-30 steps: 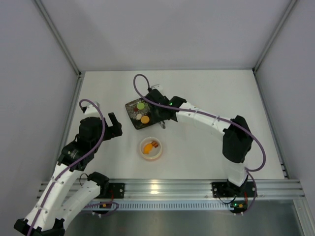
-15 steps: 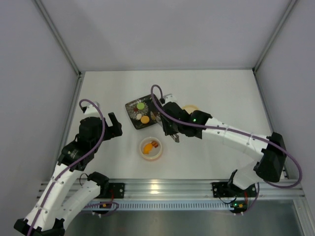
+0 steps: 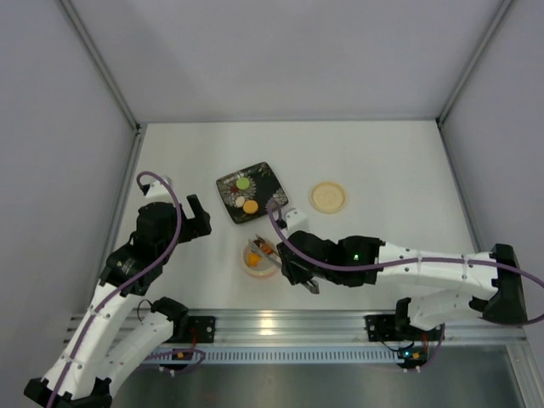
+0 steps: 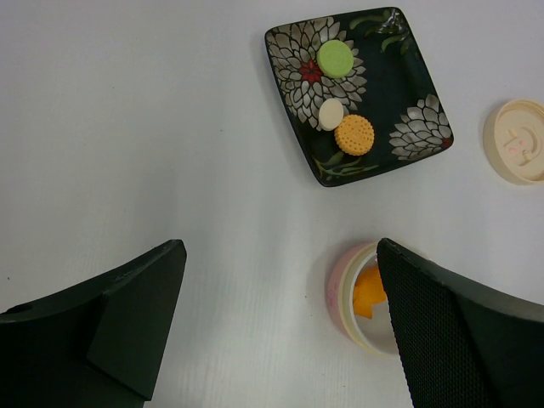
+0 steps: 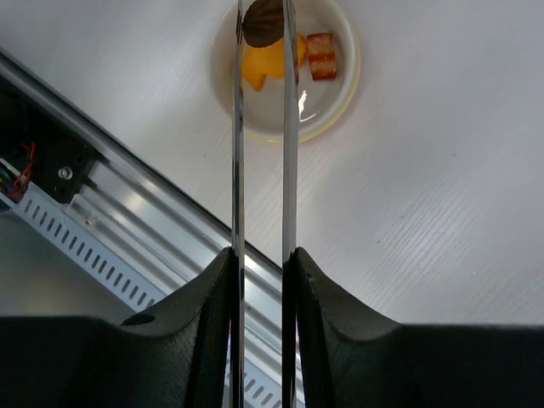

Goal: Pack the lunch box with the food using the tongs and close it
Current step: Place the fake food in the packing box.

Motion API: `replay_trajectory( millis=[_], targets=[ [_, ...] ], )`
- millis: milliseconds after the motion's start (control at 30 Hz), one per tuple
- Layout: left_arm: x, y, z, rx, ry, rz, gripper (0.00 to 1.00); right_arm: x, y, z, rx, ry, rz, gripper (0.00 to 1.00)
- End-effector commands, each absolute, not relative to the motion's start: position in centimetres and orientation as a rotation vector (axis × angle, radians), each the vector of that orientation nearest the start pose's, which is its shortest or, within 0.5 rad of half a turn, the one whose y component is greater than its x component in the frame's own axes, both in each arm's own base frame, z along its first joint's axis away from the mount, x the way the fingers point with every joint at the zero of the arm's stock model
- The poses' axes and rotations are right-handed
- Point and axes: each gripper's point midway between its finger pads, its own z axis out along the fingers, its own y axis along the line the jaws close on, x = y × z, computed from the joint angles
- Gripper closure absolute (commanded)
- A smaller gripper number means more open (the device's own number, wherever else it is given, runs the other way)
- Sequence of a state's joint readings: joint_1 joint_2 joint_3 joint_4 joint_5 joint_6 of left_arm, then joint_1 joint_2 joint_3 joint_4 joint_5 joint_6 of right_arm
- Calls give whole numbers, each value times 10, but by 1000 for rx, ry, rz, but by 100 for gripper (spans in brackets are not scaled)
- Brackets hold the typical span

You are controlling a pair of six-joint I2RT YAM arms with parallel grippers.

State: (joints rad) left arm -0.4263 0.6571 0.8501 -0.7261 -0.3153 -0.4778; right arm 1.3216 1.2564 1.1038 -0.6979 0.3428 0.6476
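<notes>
**Step in hand: transfer of one food piece into the lunch box.**

1. The right gripper (image 5: 262, 255) is clamped on the tongs (image 5: 290, 153), squeezing both arms nearly parallel.
2. The tong tips pinch a dark red-brown piece (image 5: 263, 23) directly over the lunch box (image 5: 353, 81).
3. The lunch box already contains an orange piece (image 5: 265, 65) and a striped red-brown piece (image 5: 320, 57).
4. The left gripper (image 4: 279, 263) stands fully open and empty, left of the lunch box, clear of the surface.
5. The black plate (image 4: 399, 93), beyond the lunch box, carries green (image 4: 335, 58), white (image 4: 331, 114) and orange (image 4: 354, 134) pieces.
6. The lid (image 3: 327, 196) lies beyond the lunch box and to its right, well apart.

**Next move (judgement):** relax the grip slightly so the tongs spring apart and drop the piece inside the rim, without letting the tongs slip.
</notes>
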Motion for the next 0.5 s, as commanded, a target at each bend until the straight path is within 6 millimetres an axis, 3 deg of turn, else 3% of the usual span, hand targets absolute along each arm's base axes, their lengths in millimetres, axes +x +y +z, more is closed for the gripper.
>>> replay_trajectory(
  millis=[0, 467],
  targets=[
    [229, -64, 225, -249, 2056, -227, 1, 106, 314, 190, -595, 2297, 596, 75],
    [229, -64, 225, -251, 2056, -223, 1, 89, 307, 178, -604, 2313, 558, 70]
  ],
)
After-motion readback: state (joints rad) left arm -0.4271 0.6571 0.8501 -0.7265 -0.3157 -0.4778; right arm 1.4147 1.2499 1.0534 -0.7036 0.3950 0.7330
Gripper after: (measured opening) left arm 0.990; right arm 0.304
